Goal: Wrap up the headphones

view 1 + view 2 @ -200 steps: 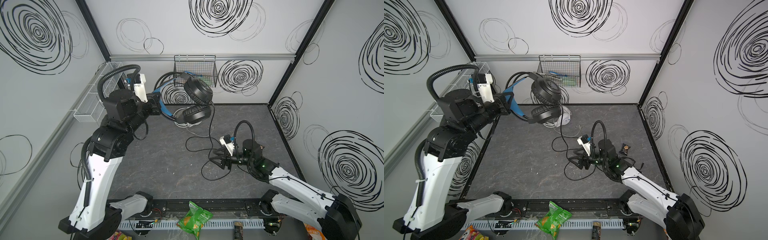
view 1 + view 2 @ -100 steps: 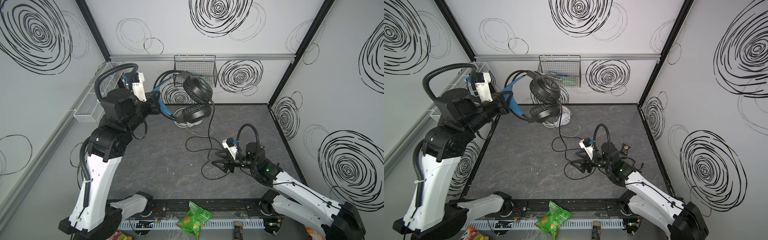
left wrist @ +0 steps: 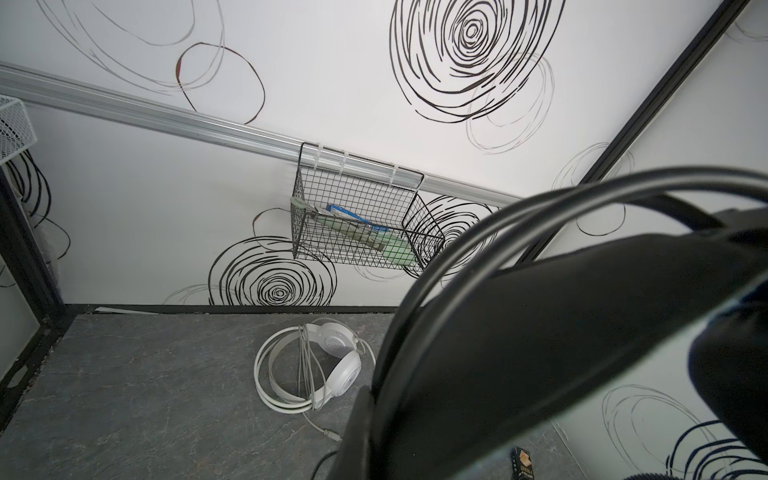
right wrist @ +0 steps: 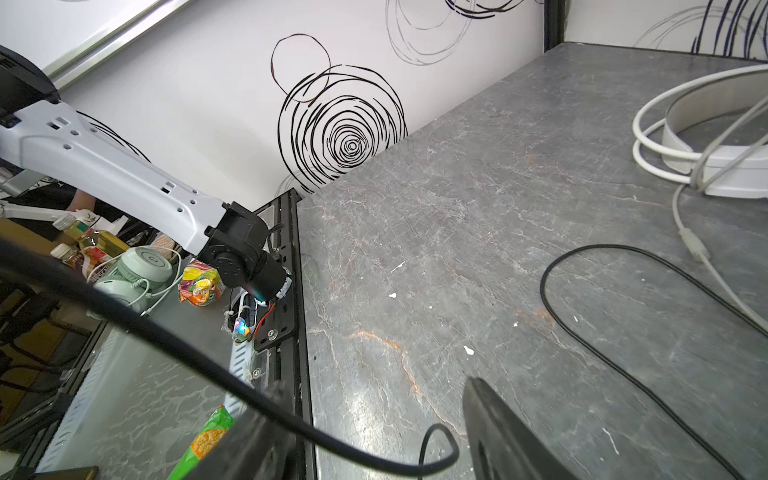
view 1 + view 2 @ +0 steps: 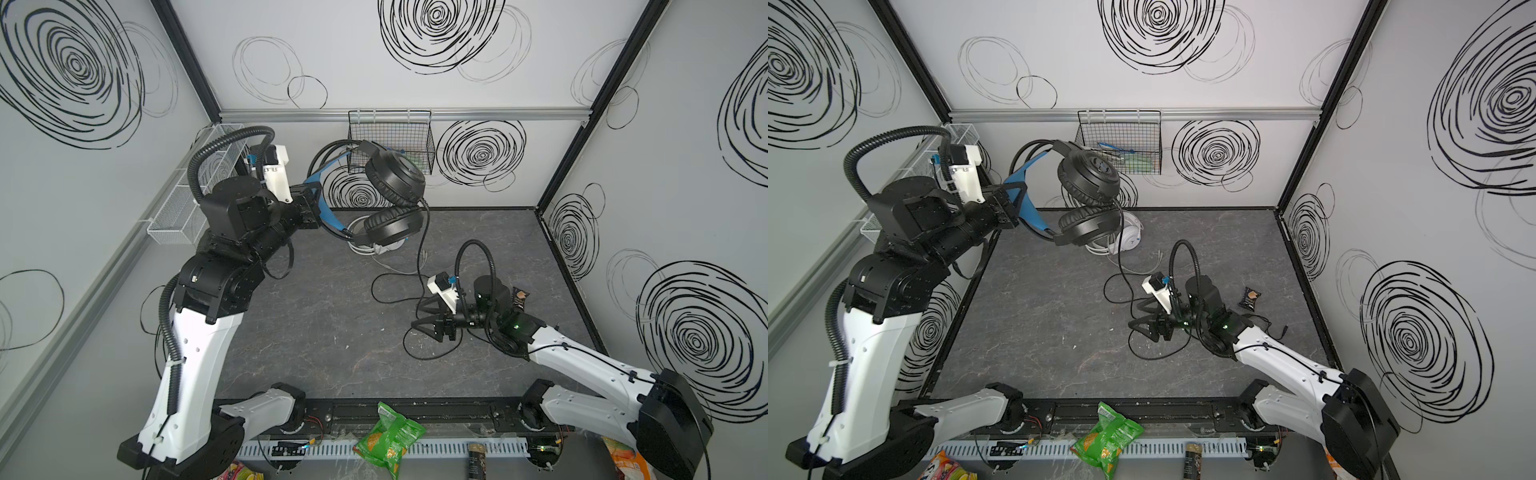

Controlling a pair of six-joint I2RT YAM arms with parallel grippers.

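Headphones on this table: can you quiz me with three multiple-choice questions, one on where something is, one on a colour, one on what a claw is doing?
1. Where is the white headset?
A) lying on the table
B) held in the air
C) hanging on a wall
2. What colour is the black headset's strap?
A) red
B) blue
C) green
3. How is the right gripper?
A) shut on the white headset
B) out of sight
C) open

1 A: the left wrist view shows it flat on the table near the back.
2 B: the left gripper grips a blue strap in both top views.
3 C: its jaws stand wide apart.
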